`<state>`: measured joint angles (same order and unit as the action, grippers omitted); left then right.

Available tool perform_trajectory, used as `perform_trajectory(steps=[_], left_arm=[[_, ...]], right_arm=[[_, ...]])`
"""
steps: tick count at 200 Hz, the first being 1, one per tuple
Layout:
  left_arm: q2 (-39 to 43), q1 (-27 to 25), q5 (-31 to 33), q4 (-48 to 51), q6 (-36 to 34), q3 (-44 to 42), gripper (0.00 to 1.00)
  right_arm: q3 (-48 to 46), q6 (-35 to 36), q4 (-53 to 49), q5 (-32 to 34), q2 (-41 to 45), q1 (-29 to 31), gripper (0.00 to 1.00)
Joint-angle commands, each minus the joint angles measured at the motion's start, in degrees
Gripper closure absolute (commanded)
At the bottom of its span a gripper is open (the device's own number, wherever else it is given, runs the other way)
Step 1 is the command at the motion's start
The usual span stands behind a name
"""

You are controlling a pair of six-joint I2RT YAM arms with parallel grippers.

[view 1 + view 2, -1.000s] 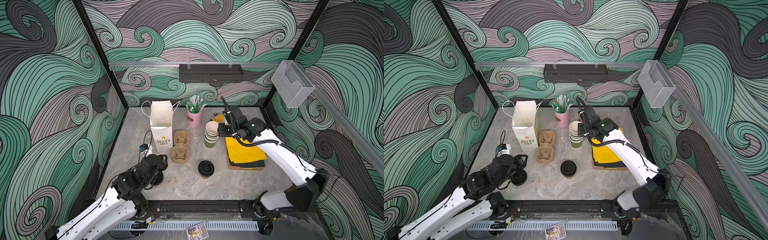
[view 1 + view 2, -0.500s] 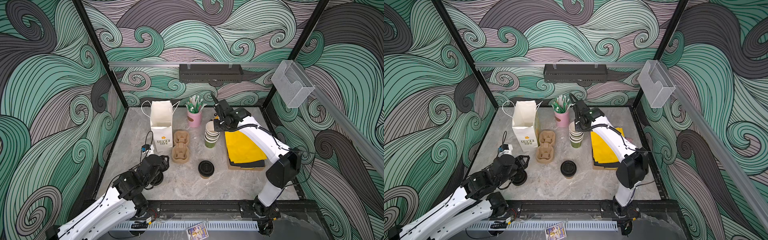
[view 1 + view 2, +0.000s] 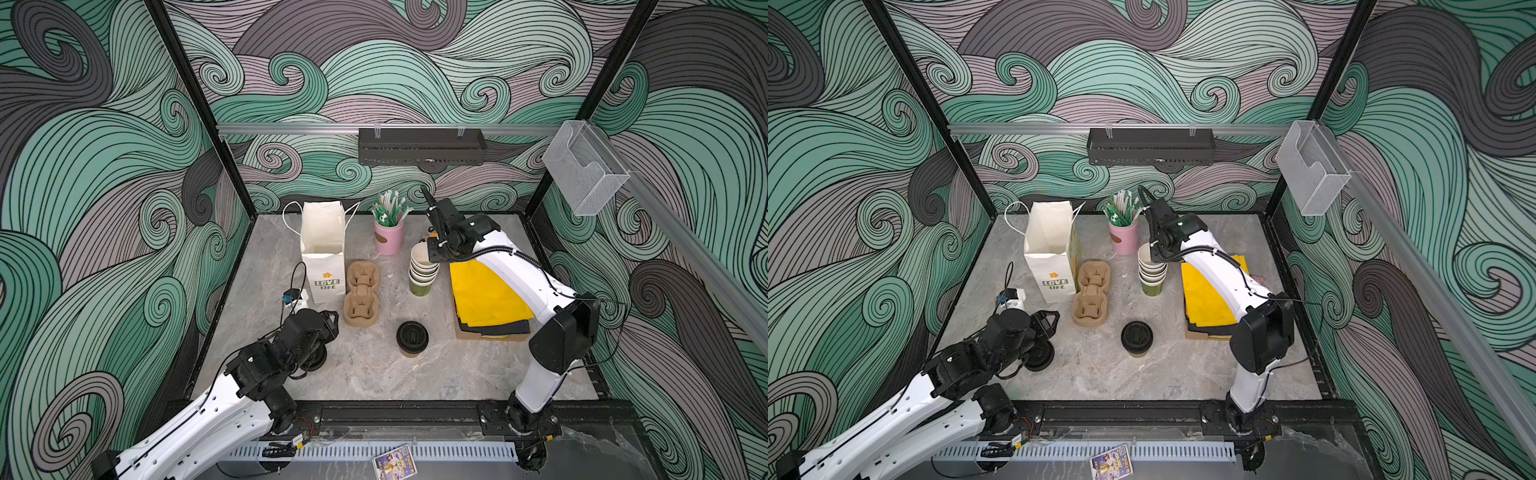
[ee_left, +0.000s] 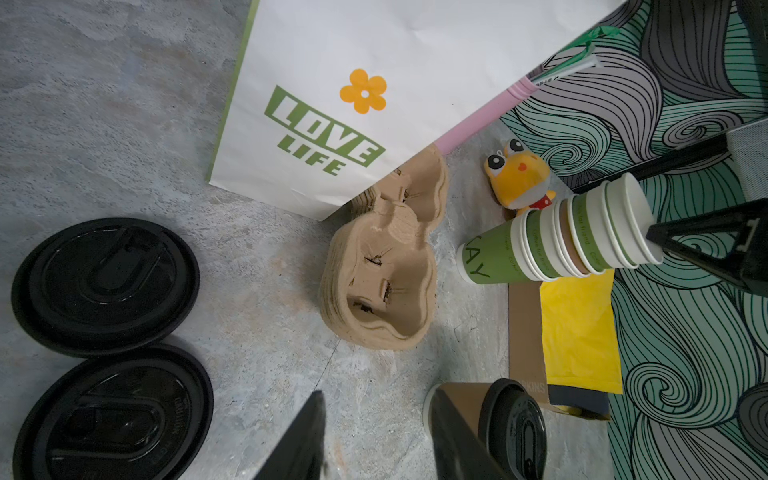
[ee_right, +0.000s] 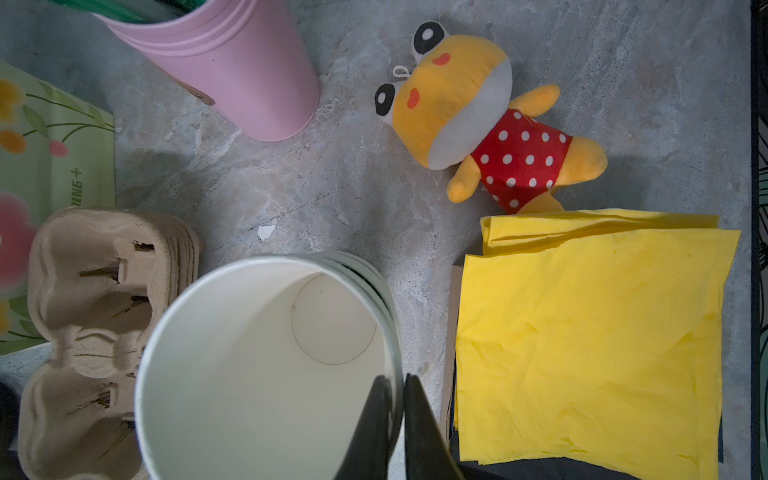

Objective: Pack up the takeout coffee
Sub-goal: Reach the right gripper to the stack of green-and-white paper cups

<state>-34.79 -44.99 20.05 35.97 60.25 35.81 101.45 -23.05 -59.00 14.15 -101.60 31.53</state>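
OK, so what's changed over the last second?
The right gripper moved the last short way to the cup stack and closed on the rim of its top cup. The left gripper stayed open by the loose lids; the lidded brown cup, bag and carriers haven't moved.

Both top views: soft, even light from overhead, no hard glare. Table (image 3: 365, 374) evenly lit, only faint short shadows by things. Sharp throughout; wide lens splays posts (image 3: 189, 83) outward.

Left wrist view: bright, paper bag (image 4: 374, 50) nr blown white, black lids (image 4: 104, 282) w/ dull sheen. Left end effector (image 4: 374, 444) close to lens, soft-edged.

Right wrist view: dimmer, bag fairly sharp. Right end effector (image 5: 397, 415) a dark silhouette, top stacked cup (image 5: 249, 374) evenly lit inside, soft shadow beside pink cup (image 5: 232, 75).
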Motion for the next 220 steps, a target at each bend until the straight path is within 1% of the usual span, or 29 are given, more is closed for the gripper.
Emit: perform_trajectory(steps=[1, 12, 46, 71, 128, 164, 220], left_arm=[[-0.2, 0.53, -0.14, -0.24, -0.04, 0.55, 0.56], [-0.08, 0.52, -0.11, -0.13, -0.02, 0.61, 0.56], [-0.02, 0.52, -0.09, 0.2, -0.07, 0.79, 0.56], [0.05, 0.52, -0.05, 0.33, -0.04, 0.96, 0.56], [-0.19, 0.52, -0.09, 0.41, -0.04, 1.07, 0.56], [-0.38, 0.52, -0.14, 0.68, -0.33, 1.5, 0.56], [-1.56, 0.57, -0.34, 0.95, -0.81, 2.15, 0.56]], right_arm=[[1.46, -0.49, -1.02, -0.28, -0.32, -0.43, 0.94], [1.71, -0.73, -1.05, -1.03, -0.13, -0.55, 0.97], [2.36, -1.6, -0.68, -2.84, 1.05, -1.07, 1.0], [1.76, -2.71, 0.52, -4.57, 2.87, -2.05, 1.0], [-3.04, -5.57, 5.72, -10.1, 7.96, -4.83, 1.0], [-4.93, -5.88, 8.17, -10.55, 11.19, -5.6, 1.0], [-2.17, -4.83, 7.17, -10.6, 16.04, -6.06, 1.0]])
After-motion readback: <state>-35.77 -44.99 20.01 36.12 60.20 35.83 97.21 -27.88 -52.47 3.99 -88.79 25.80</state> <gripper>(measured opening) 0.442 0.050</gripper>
